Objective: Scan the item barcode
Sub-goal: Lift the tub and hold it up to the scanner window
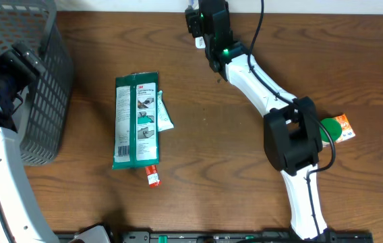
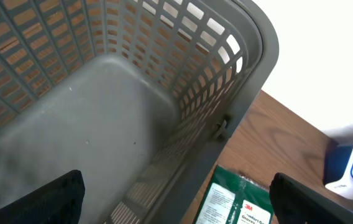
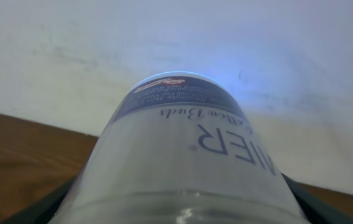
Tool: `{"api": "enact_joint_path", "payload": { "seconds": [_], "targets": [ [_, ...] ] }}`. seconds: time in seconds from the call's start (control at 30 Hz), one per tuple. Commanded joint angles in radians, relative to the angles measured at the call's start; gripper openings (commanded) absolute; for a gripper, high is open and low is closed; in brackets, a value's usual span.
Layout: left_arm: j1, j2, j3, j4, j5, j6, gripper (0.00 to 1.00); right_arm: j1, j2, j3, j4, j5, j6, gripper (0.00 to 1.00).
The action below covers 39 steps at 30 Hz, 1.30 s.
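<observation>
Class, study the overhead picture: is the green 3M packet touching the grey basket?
Apart. The overhead view shows a strip of bare brown table between the green 3M packet and the grey basket.

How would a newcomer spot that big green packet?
Find the grey basket at the table's left. Just right of it lies the green 3M packet, flat, the largest loose item, with a small red item at its near end.

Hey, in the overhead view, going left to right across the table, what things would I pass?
Grey slatted plastic basket → flat green 3M package → right gripper holding a clear labelled tub → small round green item beside an orange packet.
</observation>
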Motion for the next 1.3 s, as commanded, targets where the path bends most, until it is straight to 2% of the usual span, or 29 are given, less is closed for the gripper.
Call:
{"api": "enact_joint_path", "payload": {
  "seconds": [0.0,0.53,1.17,1.27],
  "targets": [
    [0.002,-0.001,0.009,-0.002,-0.005,-0.005,0.93,-0.035,0.031,0.013,0.032,0.018,-0.018,0.01],
    [0.002,-0.001,0.009,-0.002,-0.005,-0.005,0.93,-0.057,0.149,0.013,0.248,0.013,-0.018,0.01],
    [0.002,-0.001,0.009,-0.002,-0.005,-0.005,0.93,-0.059,0.171,0.013,0.276,-0.039,-0.006,0.01],
    [0.002,-0.001,0.009,-0.002,-0.005,-0.005,0.93,-0.057,0.117,0.013,0.259,-0.039,-0.006,0.01]
  ]
}}
